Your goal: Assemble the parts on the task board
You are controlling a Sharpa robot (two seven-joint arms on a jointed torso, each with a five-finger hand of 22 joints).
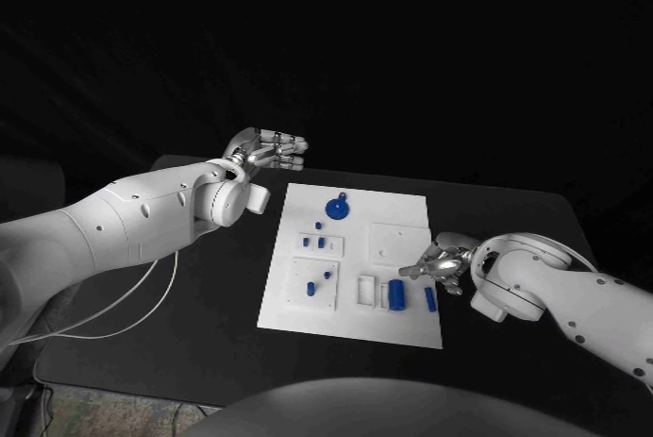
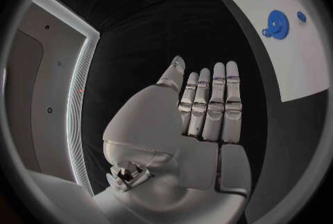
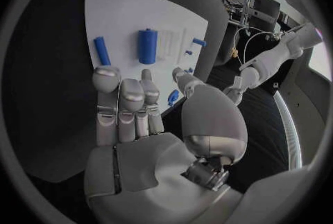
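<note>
The white task board (image 1: 409,220) lies in the middle of the black table. A blue gear (image 1: 338,209) sits near its far edge, and small blue pegs (image 1: 317,239) stand below it. A thick blue cylinder (image 1: 396,294) and a thin blue rod (image 1: 430,299) lie near the front right. My right hand (image 1: 438,262) hovers over the board's right edge with nothing in it. Its fingers (image 3: 121,107) stretch toward the cylinder (image 3: 147,45) and rod (image 3: 102,50). My left hand (image 1: 273,152) is raised beyond the board's far left corner, its fingers (image 2: 211,105) straight and empty, the gear (image 2: 277,24) off to one side.
Two more small blue pieces (image 1: 320,283) stand in the board's front left block. A white cable (image 1: 143,295) hangs under my left arm over the table's left side. Bare black table (image 1: 204,295) surrounds the board.
</note>
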